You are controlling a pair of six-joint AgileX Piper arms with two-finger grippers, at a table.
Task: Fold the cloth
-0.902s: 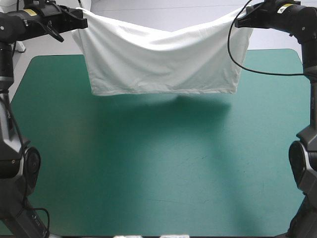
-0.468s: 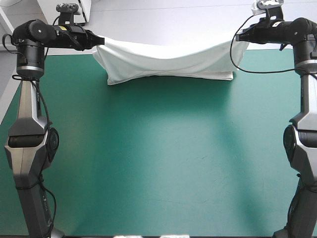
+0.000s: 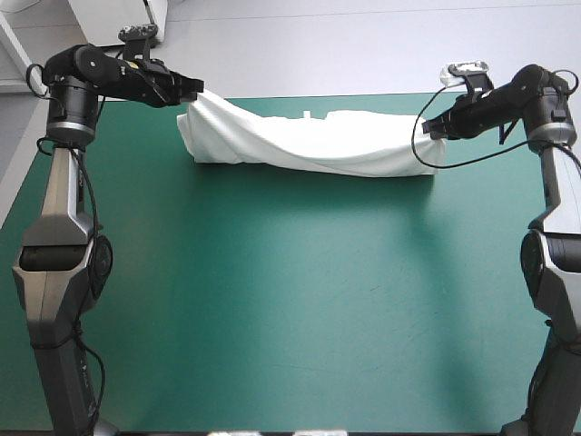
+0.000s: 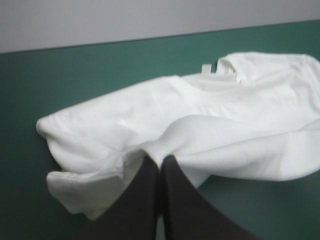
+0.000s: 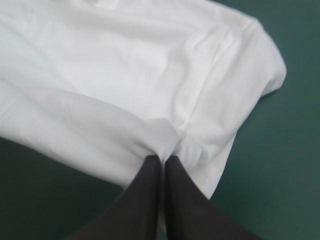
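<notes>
Clamping its ends, both jaws hold the T-shirt (image 3: 309, 147) (soft, creased, white) as a loose sheet.

Lighting was bright and even, and the T-shirt (image 3: 309, 141) cast only a soft, narrow shadow on the teal-green cover (image 3: 290, 300).

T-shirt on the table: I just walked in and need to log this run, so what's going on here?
Two robot arms are handling the white T-shirt, one at each end. The left jaws are shut on a pinch of fabric at one end, the right jaws on a pinch at the other. The shirt hangs as a loose sheet, its far part coming down on the teal-green table, near its far edge, with the pinched ends held well above the table. It is not yet neatly folded.
</notes>
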